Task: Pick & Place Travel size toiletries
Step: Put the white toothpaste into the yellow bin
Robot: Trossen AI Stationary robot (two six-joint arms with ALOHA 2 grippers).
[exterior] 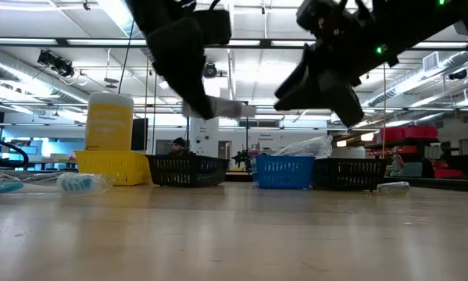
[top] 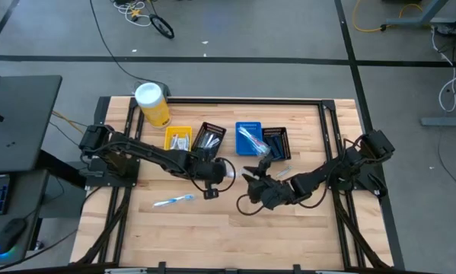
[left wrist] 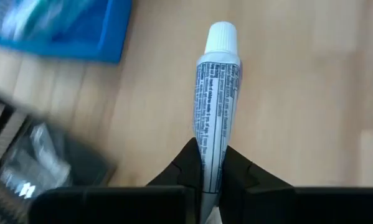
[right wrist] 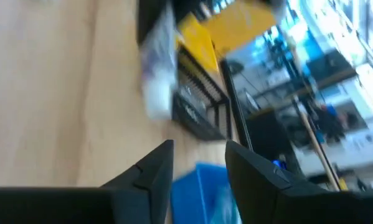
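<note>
Left gripper carries a small white tube above mid-table

Clenched on the tube's crimped end, it should stay level until over the yellow bin, which looks to hold pale tubes, then release low. The right gripper hangs nearby, fingers apart, empty. The blue bin holds wrapped brushes; a toothbrush lies near-left on the table

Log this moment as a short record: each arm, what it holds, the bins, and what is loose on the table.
left gripper: shut on white tube, raised off the table near the middle
right gripper: open, holds nothing, above the table right of centre
bins: yellow bin, black bin, blue bin, second black bin, in a row
loose: wrapped blue toothbrush on the table
yellow canister: upright, back left
</note>
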